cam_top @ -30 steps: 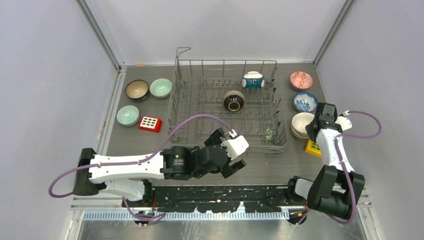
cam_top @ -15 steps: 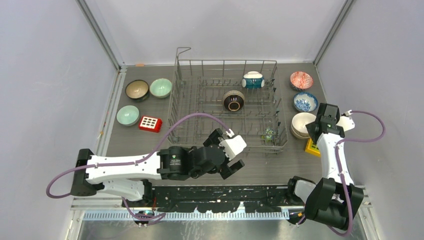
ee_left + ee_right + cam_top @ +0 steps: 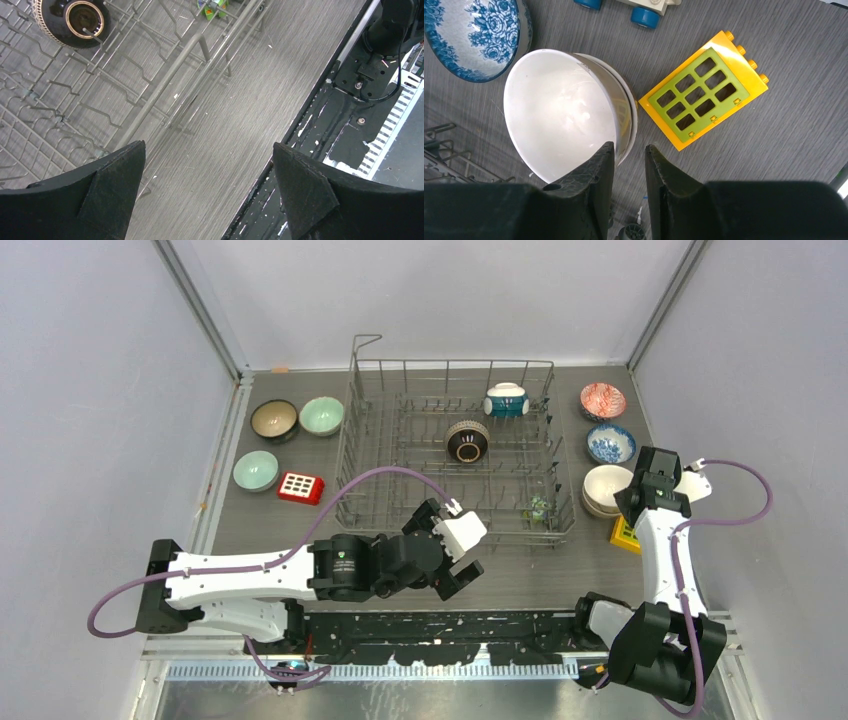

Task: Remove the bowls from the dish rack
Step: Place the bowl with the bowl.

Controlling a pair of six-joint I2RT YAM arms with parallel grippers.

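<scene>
The only marking I can find is a small white emblem on the black joint of my left arm, and it is too small to read. This arm is held well above the near edge of the grey wood-grain surface, its wrist turned toward the large grey metal wire dish rack. My left end effector hangs over the near side of the rack with its fingers wide apart and nothing between them. Inside the rack a dark brown round ceramic bowl leans on the tines, and a teal-and-white bowl stands at the far wall. My right arm reaches away from its base, and my right end effector points down at the rim of a cream ceramic bowl, which sits tilted inside a second cream bowl. Its fingers are only slightly apart at this rim; I cannot tell if they press on it. Near it lie a blue-and-white flowered bowl and a yellow toy panel with a green grid.
</scene>
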